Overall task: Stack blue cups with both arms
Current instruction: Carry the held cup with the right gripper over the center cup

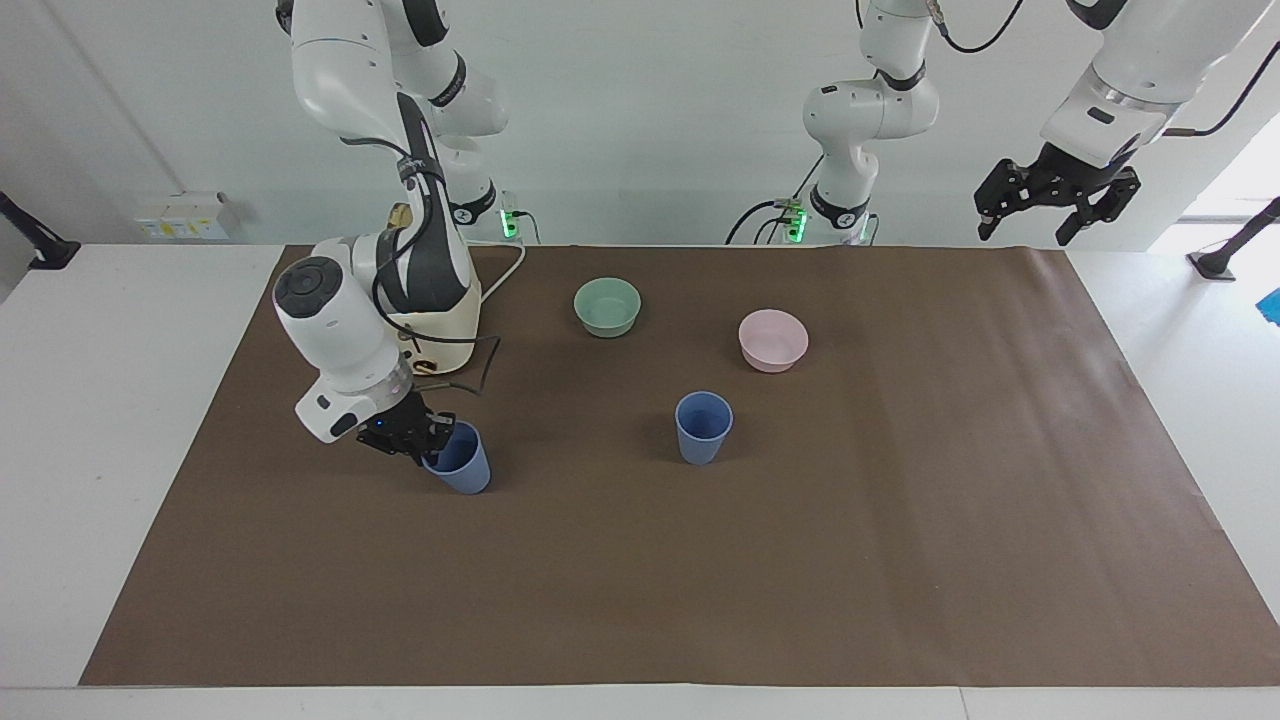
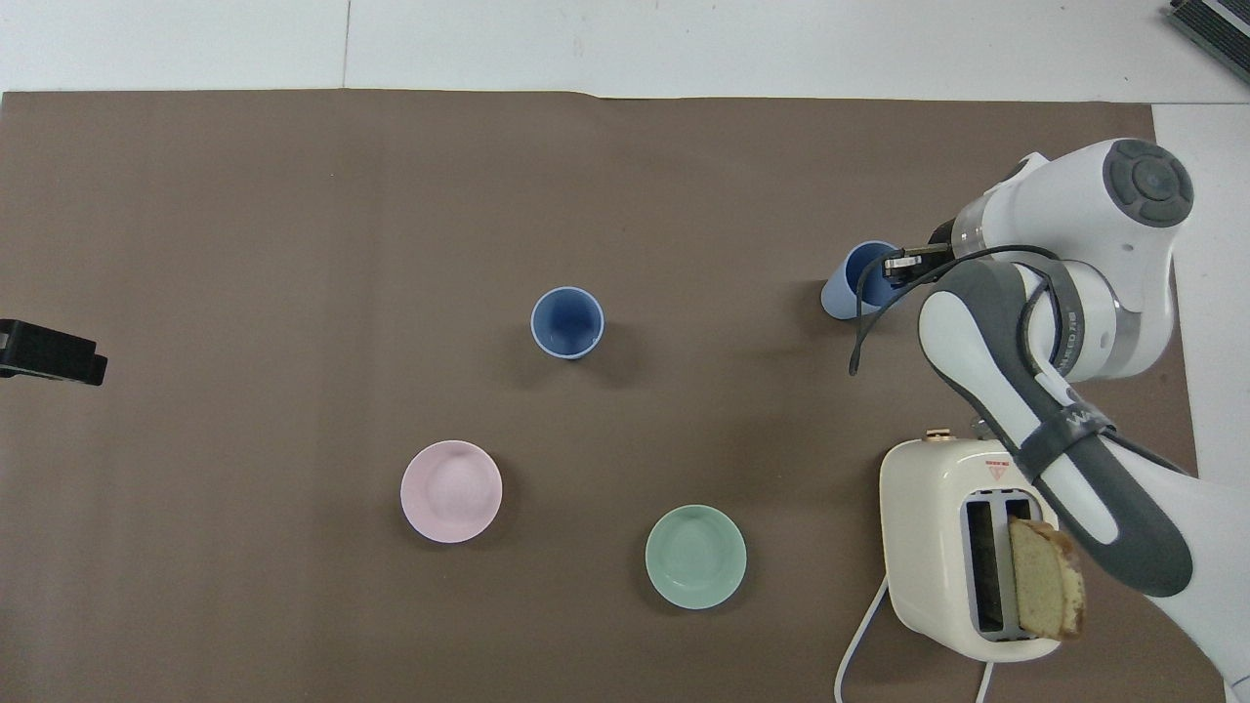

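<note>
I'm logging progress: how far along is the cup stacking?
Nothing is stacked yet. In hand: the right claw grips the rim of the tilted blue cup at the right arm's end. Left: carry it into the middle blue cup. The left claw waits raised, open.

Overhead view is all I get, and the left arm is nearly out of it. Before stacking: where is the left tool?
Observer: The left tool is raised high over the mat's edge at the left arm's end, fingers open and empty.
Operator: Is the right tool lifting its cup?
Observer: The right tool pinches the tilted cup by the rim. The cup's base looks down on the mat, not lifted.
</note>
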